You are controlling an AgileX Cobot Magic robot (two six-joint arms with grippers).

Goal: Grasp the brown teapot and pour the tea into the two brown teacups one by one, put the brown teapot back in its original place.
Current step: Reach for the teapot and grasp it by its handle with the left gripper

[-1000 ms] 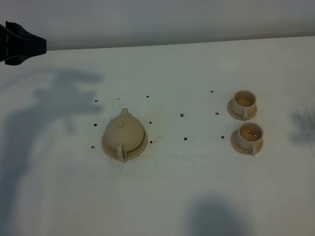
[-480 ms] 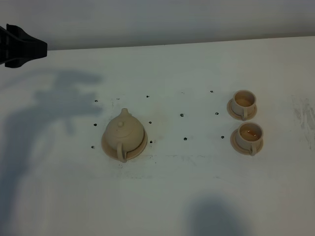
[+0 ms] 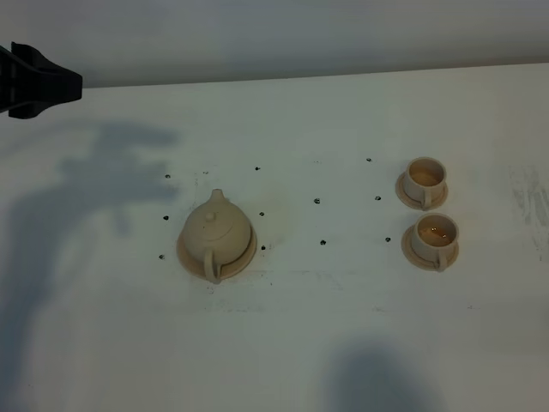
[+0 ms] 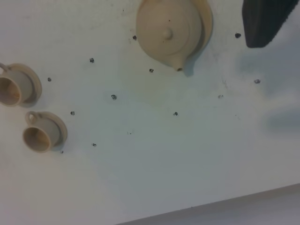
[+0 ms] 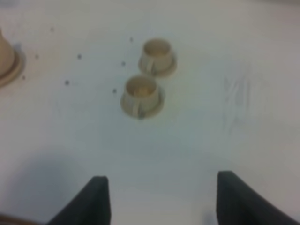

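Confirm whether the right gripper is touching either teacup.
Apart. The right wrist view shows bare table between the right gripper and the nearer teacup; the farther teacup sits beyond it.

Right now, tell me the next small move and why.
Probably just park the right gripper clear: the teapot sits on its saucer, the far cup and near cup seem to hold tea, and the gripper hangs open, empty.
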